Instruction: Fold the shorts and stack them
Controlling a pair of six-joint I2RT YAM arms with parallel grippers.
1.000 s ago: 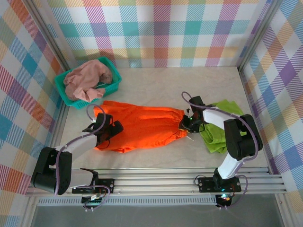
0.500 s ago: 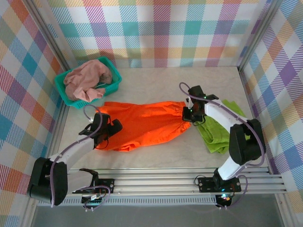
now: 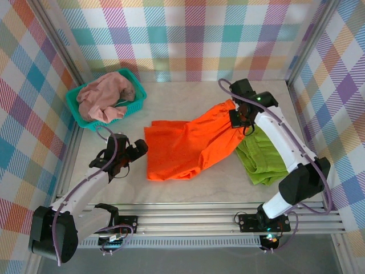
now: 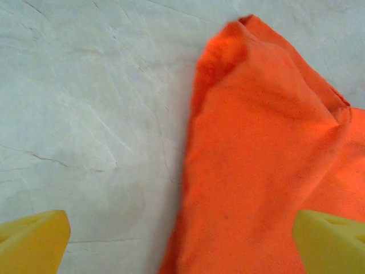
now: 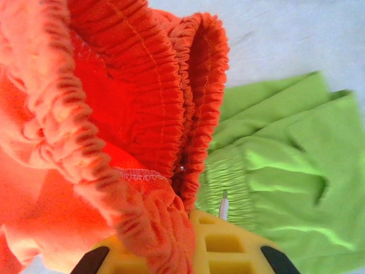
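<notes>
"What was the room like?"

"A booth with pastel plaid walls (image 3: 194,34) on three sides. There was a pale, faintly cracked bench (image 3: 188,100), with metal rails (image 3: 188,220) along its near edge."

"And the shorts?"

"The orange shorts (image 3: 182,145) lay mid-bench. Their gathered waist was lifted at the right, pinched in the right tool (image 3: 237,119), which was clamped tight. The green shorts (image 3: 263,161) lay flat just beside them, further right. The pink shorts (image 3: 102,97) sat heaped in a teal basket (image 3: 73,109) at the far left."

"The left tool (image 3: 136,151)?"

"Spread wide, holding nothing, low at the orange shorts' left edge."
</notes>
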